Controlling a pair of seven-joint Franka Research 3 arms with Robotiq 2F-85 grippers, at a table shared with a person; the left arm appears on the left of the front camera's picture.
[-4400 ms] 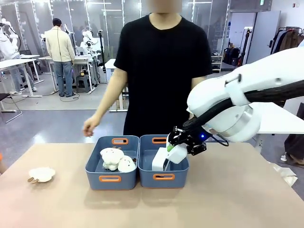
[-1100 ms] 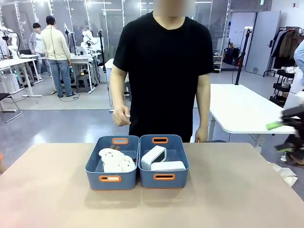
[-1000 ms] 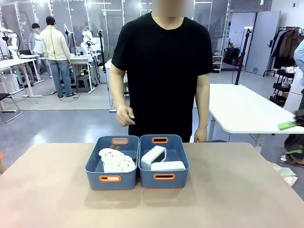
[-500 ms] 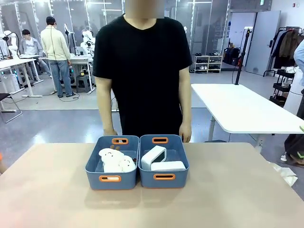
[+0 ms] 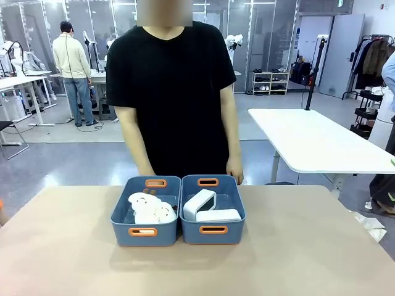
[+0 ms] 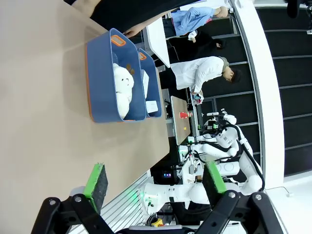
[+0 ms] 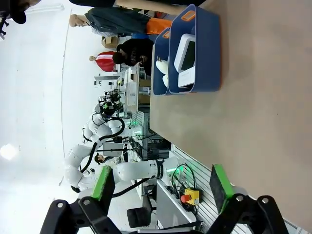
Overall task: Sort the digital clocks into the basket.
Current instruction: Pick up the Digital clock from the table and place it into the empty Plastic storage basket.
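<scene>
Two digital clocks lay inside the right-hand blue-grey basket of a touching pair at the middle of the tan table. One clock stood tilted on its edge against the wall shared with the neighbouring bin, its dark screen facing up and to the right; the other clock lay flat just beside it, touching it, toward the near right corner. The left bin held white cloud-shaped soft toys. Both bins showed orange-rimmed handle slots on their short ends.

A person in a black T-shirt stood at the far edge of the table, one hand hanging just behind the far right corner of the basket.

From the left wrist camera, the left gripper hung well apart from the bins, its green-padded jaws spread wide with nothing between them. The right gripper did likewise in its own wrist camera, jaws apart and holding nothing, the basket with the clocks far off across bare tabletop.
</scene>
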